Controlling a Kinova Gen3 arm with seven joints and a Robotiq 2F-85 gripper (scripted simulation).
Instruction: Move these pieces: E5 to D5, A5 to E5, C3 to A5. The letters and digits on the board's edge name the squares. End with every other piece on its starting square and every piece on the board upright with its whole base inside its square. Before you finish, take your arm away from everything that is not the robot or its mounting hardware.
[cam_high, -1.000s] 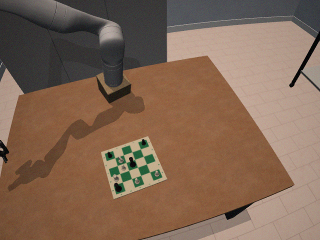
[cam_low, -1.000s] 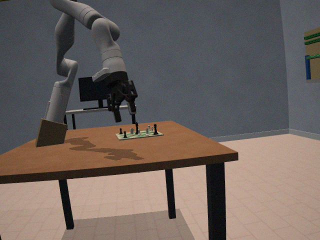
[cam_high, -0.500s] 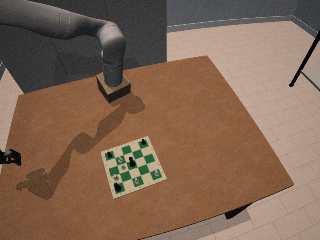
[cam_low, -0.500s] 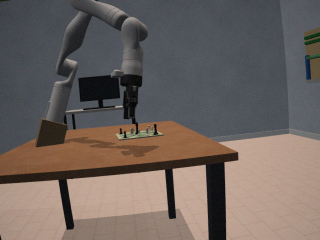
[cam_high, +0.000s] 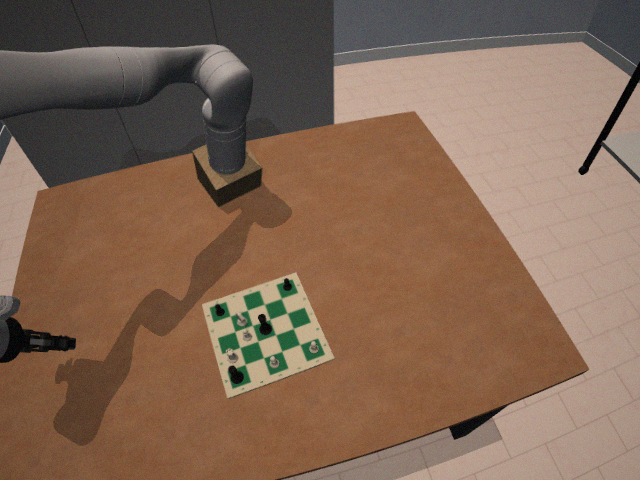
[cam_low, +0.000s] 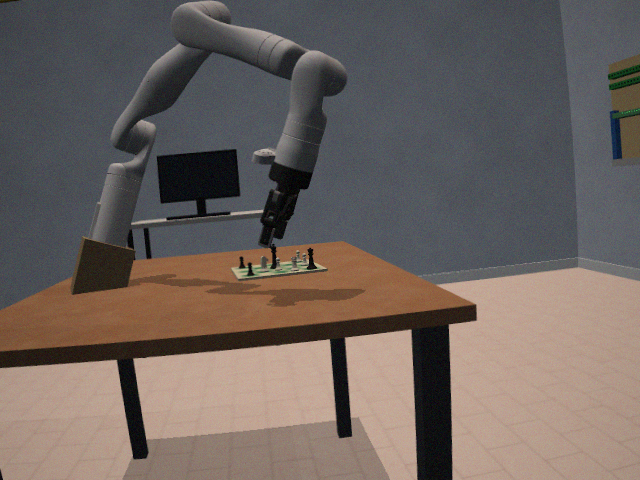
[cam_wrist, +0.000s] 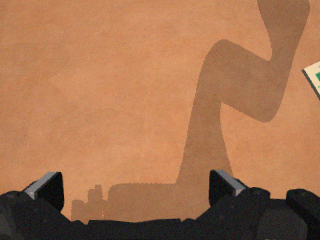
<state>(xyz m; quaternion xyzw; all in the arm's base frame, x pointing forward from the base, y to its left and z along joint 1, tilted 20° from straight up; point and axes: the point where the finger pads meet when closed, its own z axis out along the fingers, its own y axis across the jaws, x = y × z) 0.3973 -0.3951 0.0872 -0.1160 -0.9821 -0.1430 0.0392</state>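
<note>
Tool (cam_wrist: 136, 190) gapes fully open above bare table (cam_wrist: 100, 60), holding nothing.

In the top view the gripper (cam_high: 62, 342) pokes in at the left edge, its wrist cut off there, and the edge letters and digits of the board (cam_high: 302, 301) are too small to read, so squares cannot be named. The wrist view catches only one corner of the board (cam_wrist: 314, 79) at its right edge; the gripper's body fills the bottom. In the exterior view the pieces overlap and their kinds are hard to tell.
</note>
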